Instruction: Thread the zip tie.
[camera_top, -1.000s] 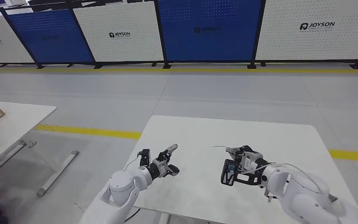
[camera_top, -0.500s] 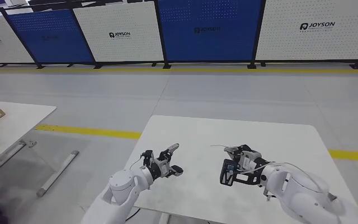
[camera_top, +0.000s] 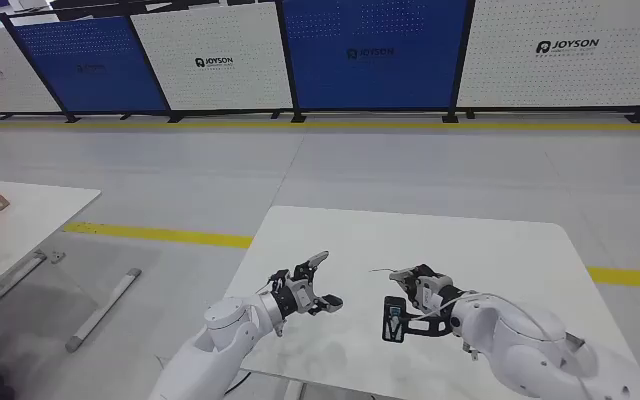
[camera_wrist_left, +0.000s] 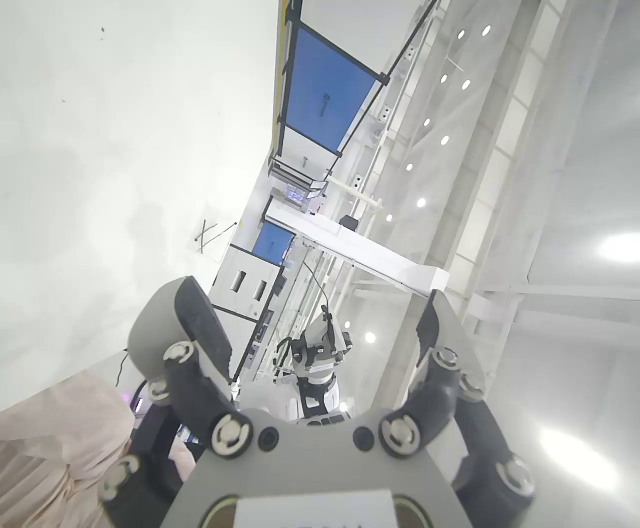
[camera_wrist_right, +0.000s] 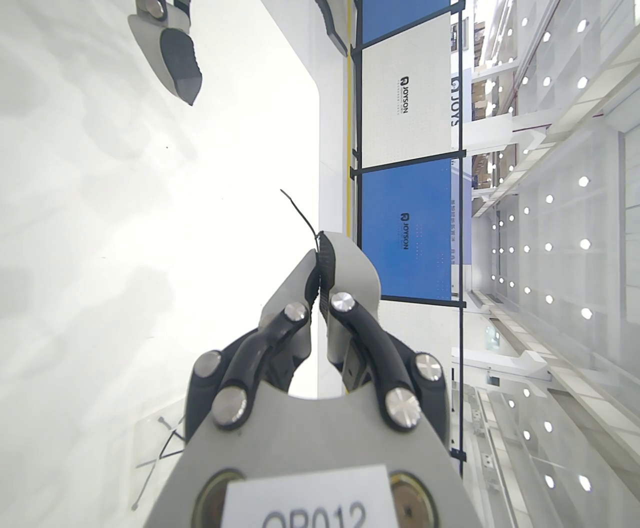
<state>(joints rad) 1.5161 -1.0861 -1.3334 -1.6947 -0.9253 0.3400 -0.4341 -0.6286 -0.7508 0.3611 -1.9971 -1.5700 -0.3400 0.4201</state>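
A thin black zip tie (camera_wrist_right: 300, 214) sticks out from the fingertips of my right gripper (camera_wrist_right: 319, 252), which is shut on it. In the top view the right gripper (camera_top: 409, 277) hovers over the middle of the white table (camera_top: 450, 235), with the zip tie (camera_top: 384, 270) pointing toward my left gripper (camera_top: 324, 282). The left gripper (camera_wrist_left: 320, 322) stands open with nothing between its fingers, a short gap away from the tie's tip. From the left wrist I see the right gripper (camera_wrist_left: 320, 350) straight ahead, the zip tie (camera_wrist_left: 318, 285) rising from it.
Several spare black zip ties (camera_wrist_left: 210, 235) lie crossed on the table beside the right arm, and these spare zip ties (camera_wrist_right: 160, 445) lie flat on the surface. The table's near edge (camera_top: 300, 375) runs just under both forearms. Blue and white panels (camera_top: 370, 50) stand far behind.
The two grippers have closed in on each other: the left one moved right and its fingers stayed wide open, the right one moved left with the zip tie.
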